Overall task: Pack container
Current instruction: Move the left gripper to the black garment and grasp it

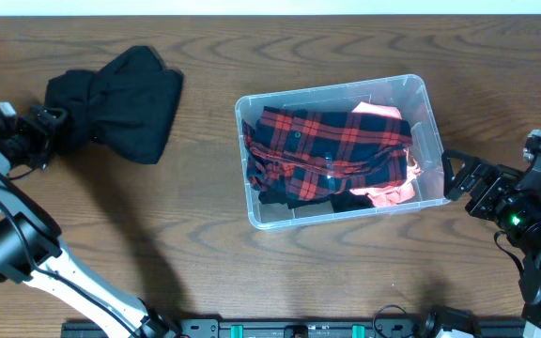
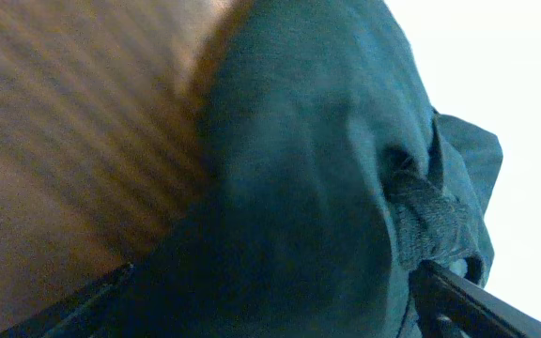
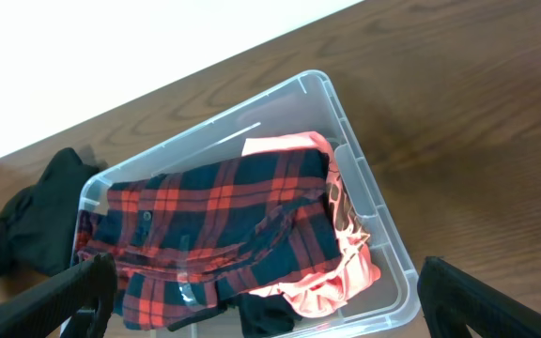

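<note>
Overhead: container (image 1: 336,87) sits centre-right on the surface (image 1: 252,282), plaid shirt (image 1: 327,145) inside. Left end effector (image 1: 53,127) is at the edge of the black garment (image 1: 120,103), far left.
Left wrist: fingers (image 2: 458,296) spread wide, garment between them.
Right wrist: right end effector (image 3: 266,266) wide, empty, near the container.

A dark brown bench (image 1: 280,272) with bold, wavy wood grain fills nearly the whole scene. Beyond its far edge lies a plain white surface (image 1: 346,6), brightly lit. Soft shadows fall across the wood. A black rail (image 1: 299,329) with green fittings runs along the near edge.
</note>
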Controlling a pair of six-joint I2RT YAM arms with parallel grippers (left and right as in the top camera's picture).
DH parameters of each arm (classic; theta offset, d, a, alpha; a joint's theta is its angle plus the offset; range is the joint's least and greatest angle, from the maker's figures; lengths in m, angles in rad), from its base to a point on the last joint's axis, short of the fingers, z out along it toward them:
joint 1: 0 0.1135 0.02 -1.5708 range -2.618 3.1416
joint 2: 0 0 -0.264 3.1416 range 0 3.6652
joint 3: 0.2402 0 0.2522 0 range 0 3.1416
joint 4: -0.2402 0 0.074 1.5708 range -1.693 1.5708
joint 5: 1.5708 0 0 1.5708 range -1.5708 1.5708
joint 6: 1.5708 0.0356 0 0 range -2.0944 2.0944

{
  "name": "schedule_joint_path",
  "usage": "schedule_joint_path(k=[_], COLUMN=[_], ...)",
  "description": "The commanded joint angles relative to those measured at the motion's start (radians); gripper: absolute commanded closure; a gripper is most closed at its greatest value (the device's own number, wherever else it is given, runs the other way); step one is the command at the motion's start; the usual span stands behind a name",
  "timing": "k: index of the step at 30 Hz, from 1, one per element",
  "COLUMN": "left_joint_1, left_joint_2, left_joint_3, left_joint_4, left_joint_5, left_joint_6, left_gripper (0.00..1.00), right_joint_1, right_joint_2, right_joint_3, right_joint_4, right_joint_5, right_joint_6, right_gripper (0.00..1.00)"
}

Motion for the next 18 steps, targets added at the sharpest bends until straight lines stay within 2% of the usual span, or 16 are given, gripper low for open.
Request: schedule_joint_path(k=[1, 5, 7, 10, 11, 13, 18], left_joint_1=[-0.036, -0.05, -0.05, -0.043, -0.039, -0.034, -0.041], left_joint_2=[0.023, 0.024, 0.023, 0.01, -0.003, -0.038, -0.219], left_joint_3=[-0.006, -0.006, -0.006, -0.006, -0.006, -0.006, -0.006], left_joint_4=[0.009, 0.006, -0.002, -0.035, -0.056, -0.084, -0.175], left_joint_5=[0.024, 0.002, 0.003, 0.017, 0.032, 0.072, 0.166], left_joint_6=[0.014, 0.014, 0.014, 0.024, 0.036, 0.048, 0.05], left_gripper=[0.19, 0.58, 0.71, 0.81, 0.88, 0.94, 0.94], right_joint_1=[-0.01, -0.01, -0.01, -0.01, -0.01, -0.01, -0.01], right_joint_2=[-0.002, -0.002, -0.002, -0.002, -0.002, -0.002, -0.002], right_joint_3=[0.008, 0.008, 0.008, 0.008, 0.008, 0.008, 0.008], right_joint_4=[0.0, 0.0, 0.0, 0.0, 0.0, 0.0, 0.0], right_joint_5=[0.004, 0.004, 0.004, 0.004, 0.004, 0.004, 0.004], right_joint_6=[0.001, 0.001, 0.001, 0.001, 0.001, 0.001, 0.001], right_gripper=[0.01, 0.01, 0.01, 0.01, 0.01, 0.01, 0.01])
